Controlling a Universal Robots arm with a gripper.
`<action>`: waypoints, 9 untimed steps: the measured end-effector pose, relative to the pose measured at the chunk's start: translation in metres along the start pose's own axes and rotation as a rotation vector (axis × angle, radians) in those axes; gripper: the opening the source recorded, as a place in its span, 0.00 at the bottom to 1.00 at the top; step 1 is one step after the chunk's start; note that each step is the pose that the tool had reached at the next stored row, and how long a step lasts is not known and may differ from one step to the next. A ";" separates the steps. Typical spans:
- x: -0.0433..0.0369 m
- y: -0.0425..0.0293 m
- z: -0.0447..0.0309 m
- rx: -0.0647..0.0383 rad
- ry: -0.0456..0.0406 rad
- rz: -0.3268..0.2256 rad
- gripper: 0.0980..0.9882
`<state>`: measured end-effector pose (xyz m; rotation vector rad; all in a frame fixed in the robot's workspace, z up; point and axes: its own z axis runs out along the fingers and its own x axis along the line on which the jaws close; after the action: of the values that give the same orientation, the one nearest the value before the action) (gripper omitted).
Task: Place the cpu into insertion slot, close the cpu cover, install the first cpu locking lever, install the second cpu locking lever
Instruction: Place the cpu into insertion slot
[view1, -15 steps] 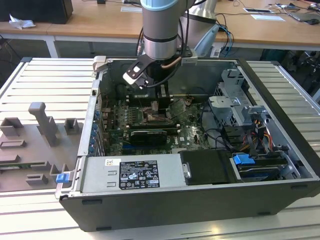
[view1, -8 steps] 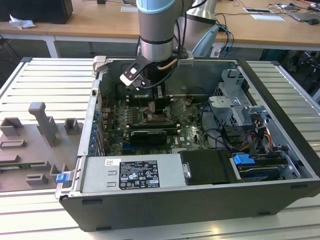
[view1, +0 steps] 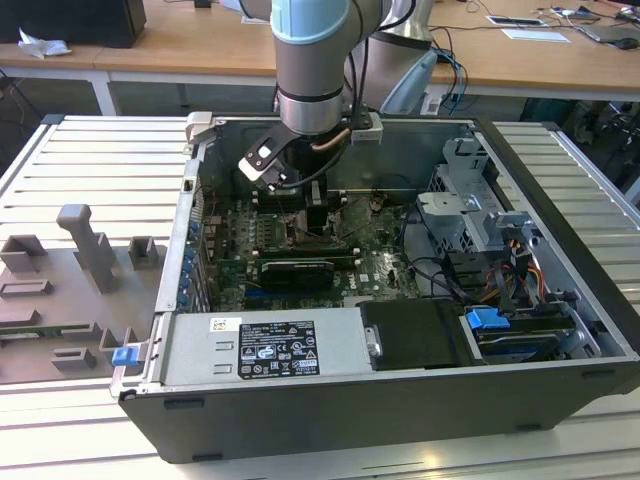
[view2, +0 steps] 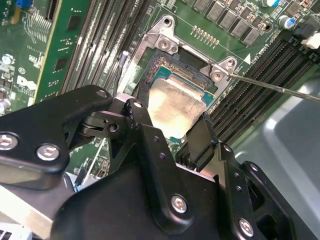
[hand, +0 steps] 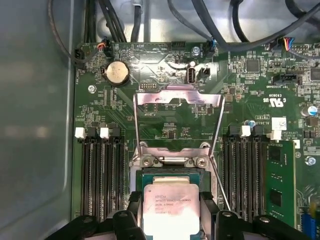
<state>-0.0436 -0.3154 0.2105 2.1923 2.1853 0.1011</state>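
My gripper (view1: 314, 214) reaches down into the open computer case, over the motherboard. In both wrist views its two black fingers (view2: 138, 118) sit against opposite edges of the cpu (view2: 176, 106), a silver-topped square chip, and are shut on it. The cpu (hand: 171, 210) sits just over the insertion slot (hand: 170, 175), slightly askew, with the slot's contacts (view2: 175, 67) showing beyond its far edge. The cpu cover (hand: 177, 96), a silver frame plate, is swung open away from the slot. A thin metal locking lever (view2: 280, 89) stands loose beside the slot.
Long black memory slots (hand: 102, 175) flank the slot on both sides. A long black card (view1: 297, 270) lies across the board near the gripper. Cables (hand: 150, 15) hang by the case wall. A power supply (view1: 265, 350) and drive cage (view1: 470, 200) fill the case's other parts.
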 end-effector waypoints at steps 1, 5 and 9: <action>0.0001 -0.0002 0.0009 0.000 0.0000 0.000 0.50; 0.0003 -0.0011 0.0046 0.000 -0.0001 0.000 0.50; 0.0003 -0.0016 0.0072 0.000 -0.0001 0.000 0.50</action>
<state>-0.0446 -0.3150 0.2032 2.1924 2.1851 0.1010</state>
